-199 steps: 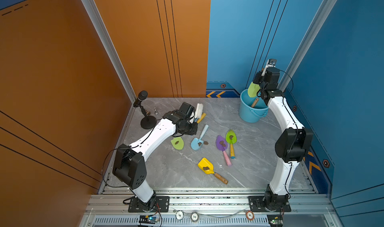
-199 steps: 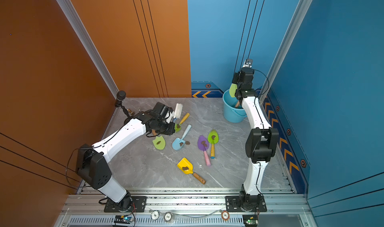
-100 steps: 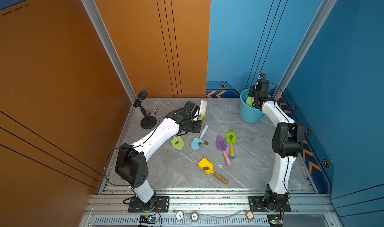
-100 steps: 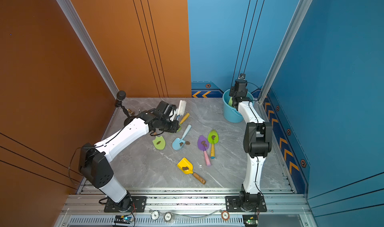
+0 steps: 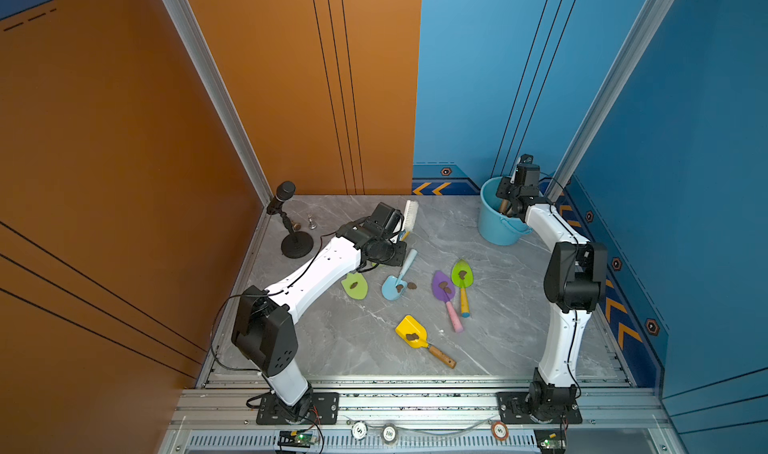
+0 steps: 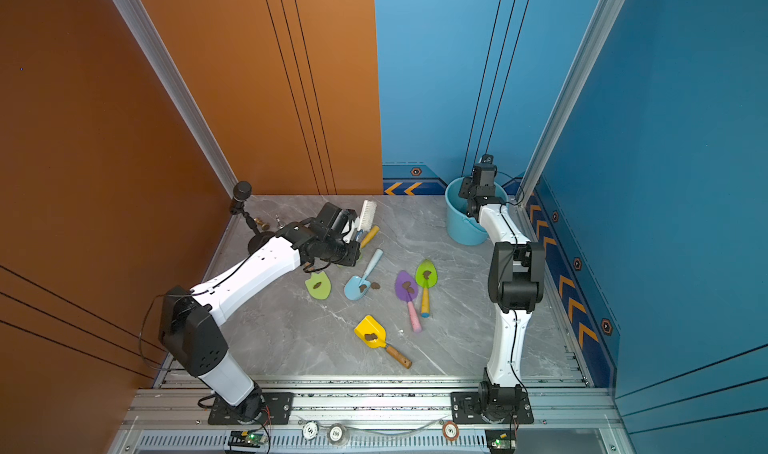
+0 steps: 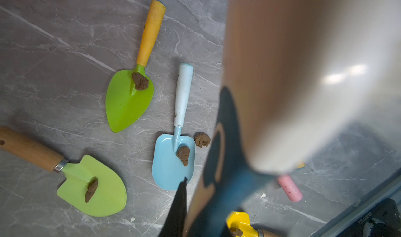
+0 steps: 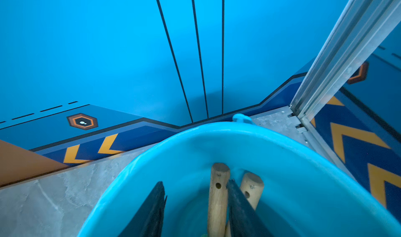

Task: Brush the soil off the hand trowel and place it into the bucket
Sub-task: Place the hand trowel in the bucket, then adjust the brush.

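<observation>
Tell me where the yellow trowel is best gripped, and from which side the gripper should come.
I would grip the wooden handle of the yellow trowel, coming down from above with the jaws across it. It lies flat on the table with free space on both sides; the blade is wide and carries a soil lump.

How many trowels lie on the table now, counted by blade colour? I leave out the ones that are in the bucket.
Bright green trowels: 2
Pale green trowel: 1
Light blue trowel: 1
Purple trowel: 1
Yellow trowel: 1
Total: 6
</observation>
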Robot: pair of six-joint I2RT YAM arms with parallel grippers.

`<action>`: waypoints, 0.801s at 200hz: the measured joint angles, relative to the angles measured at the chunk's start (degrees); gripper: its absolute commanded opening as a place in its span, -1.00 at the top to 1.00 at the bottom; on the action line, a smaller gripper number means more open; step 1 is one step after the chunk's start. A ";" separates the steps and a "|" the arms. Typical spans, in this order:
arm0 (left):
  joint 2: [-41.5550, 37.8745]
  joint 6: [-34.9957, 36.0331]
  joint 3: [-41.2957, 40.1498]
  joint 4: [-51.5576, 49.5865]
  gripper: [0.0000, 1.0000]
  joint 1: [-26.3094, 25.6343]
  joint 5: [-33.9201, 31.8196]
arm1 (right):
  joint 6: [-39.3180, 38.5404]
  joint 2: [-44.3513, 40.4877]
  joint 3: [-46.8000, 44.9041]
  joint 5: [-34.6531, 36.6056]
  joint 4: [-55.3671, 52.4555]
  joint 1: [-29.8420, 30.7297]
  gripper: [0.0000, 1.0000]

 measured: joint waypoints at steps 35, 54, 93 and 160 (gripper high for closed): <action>-3.48 1.75 -2.14 0.04 1.00 -0.07 -0.83 | 5.86 -5.88 -2.95 -9.42 -0.74 0.90 -0.99; -5.73 2.89 -3.23 0.11 1.00 -0.07 -0.81 | 8.96 -13.31 -8.72 -15.19 1.75 3.50 -0.99; -10.27 5.42 -5.75 0.22 1.00 -0.28 -0.74 | 15.13 -26.43 -18.29 -22.97 8.52 15.85 -0.99; -13.79 7.37 -6.54 0.22 1.00 -0.81 -0.76 | 19.80 -31.78 -22.99 -25.70 11.02 33.31 -0.99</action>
